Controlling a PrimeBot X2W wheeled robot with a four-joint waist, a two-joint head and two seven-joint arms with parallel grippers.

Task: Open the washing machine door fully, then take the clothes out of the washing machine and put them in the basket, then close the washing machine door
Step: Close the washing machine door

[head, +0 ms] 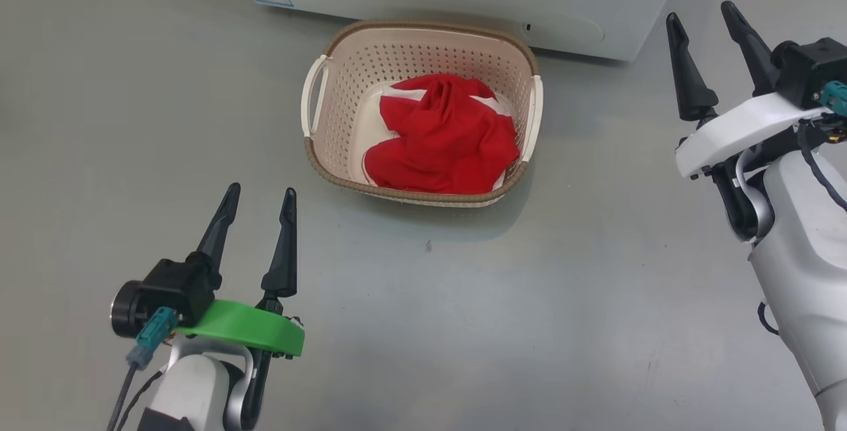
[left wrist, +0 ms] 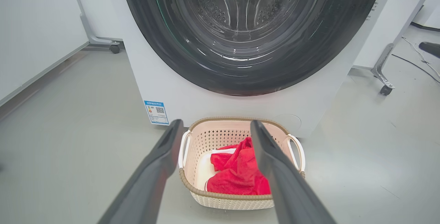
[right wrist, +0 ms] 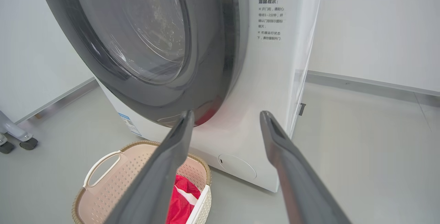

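Your left gripper [head: 261,189] had its fingers spread, nothing between them. Your right gripper [head: 700,10] was likewise spread and held nothing.

Around them:
- The washing machine [head: 595,14] stood just beyond both sets of fingertips, with the basket [head: 423,26] on the floor [head: 529,285] ahead of the left gripper and close against the machine's base.
- From the right gripper the basket sat inward and lower.
- A castor [left wrist: 114,48] on a frame leg stood beside the machine on the left gripper's outer side, and another castor [left wrist: 385,89] stood on its inner side.

Writing:
- A blue sticker [left wrist: 156,112] with a QR code was low on the machine front, its text too small to read.
- Chinese print [right wrist: 270,19] ran down the front above the right fingertips, and its heading looked like 温馨提示.

Containers:
- The clothes [head: 443,140] lay bunched in the basket, red with white edges showing.
- The washing machine door [left wrist: 206,69] sat flush on the front. Behind its glass you could see only the drum's perforations.
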